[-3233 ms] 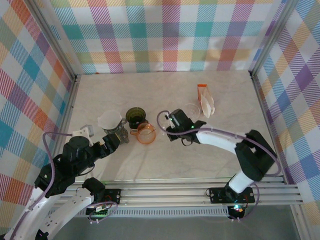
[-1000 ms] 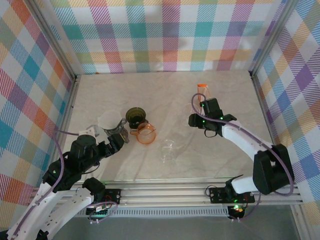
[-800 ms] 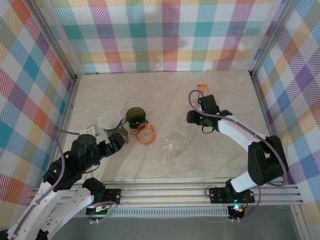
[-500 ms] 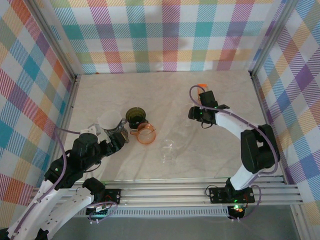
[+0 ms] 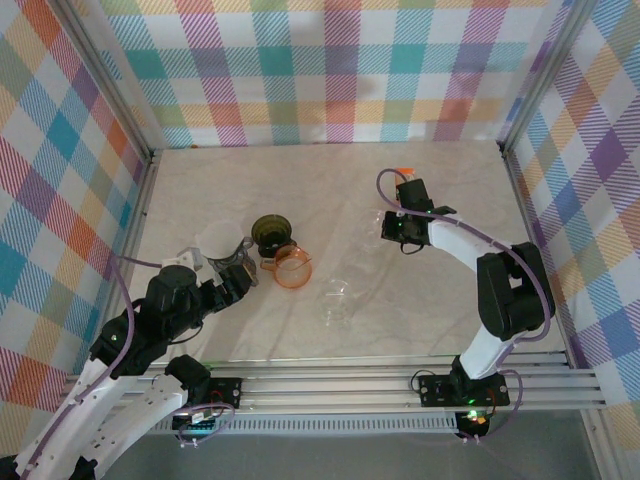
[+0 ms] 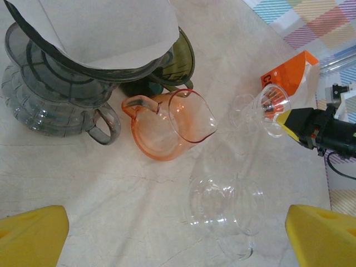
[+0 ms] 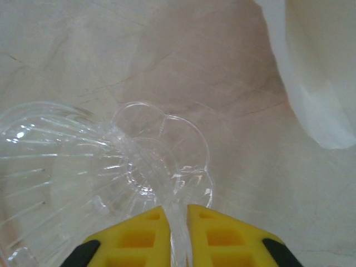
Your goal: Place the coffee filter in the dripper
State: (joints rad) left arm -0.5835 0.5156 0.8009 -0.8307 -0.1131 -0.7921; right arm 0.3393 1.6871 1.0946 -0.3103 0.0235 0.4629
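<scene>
I see my right arm stretched to centre-right, right gripper pinching what looks like the glass dripper; left gripper gapes wide.

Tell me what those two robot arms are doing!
The right end effector is pinched shut on a clear dripper beside an orange box. The left end effector hangs open near a gray dripper with a white paper filter in it. A clear jug is on the table.
</scene>
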